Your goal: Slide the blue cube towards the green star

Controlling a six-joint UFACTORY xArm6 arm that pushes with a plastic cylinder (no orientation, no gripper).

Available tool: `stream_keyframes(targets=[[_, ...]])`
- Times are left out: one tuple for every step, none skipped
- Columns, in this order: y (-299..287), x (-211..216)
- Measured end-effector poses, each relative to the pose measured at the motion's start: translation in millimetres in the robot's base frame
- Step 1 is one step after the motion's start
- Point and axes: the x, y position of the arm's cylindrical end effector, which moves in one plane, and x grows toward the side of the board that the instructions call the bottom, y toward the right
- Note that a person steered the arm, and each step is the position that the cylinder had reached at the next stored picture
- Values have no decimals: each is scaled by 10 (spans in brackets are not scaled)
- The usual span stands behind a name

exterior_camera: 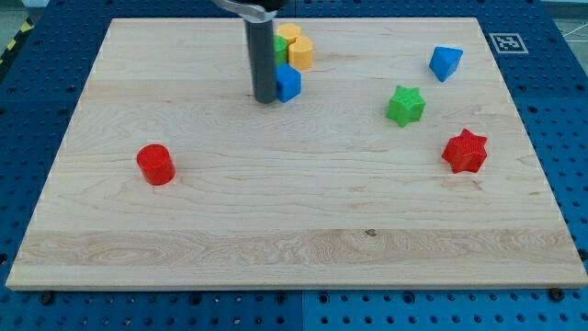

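The blue cube (288, 83) sits near the view's top centre on the wooden board (294, 230). My tip (265, 99) stands right against the cube's left side, touching or nearly touching it. The rod partly hides the cube's left edge. The green star (405, 105) lies to the view's right of the cube, well apart from it.
Two yellow blocks (297, 46) and a partly hidden green block (279, 48) cluster just above the blue cube. A second blue block (445, 62) lies at the top right. A red star (465, 152) lies below the green star. A red cylinder (156, 165) stands at the left.
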Motion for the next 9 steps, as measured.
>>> stream_keyframes(targets=[[369, 0], [726, 0], [1120, 0], [1126, 130], [650, 277], [26, 278], [-383, 265], [-512, 207], [-275, 139]])
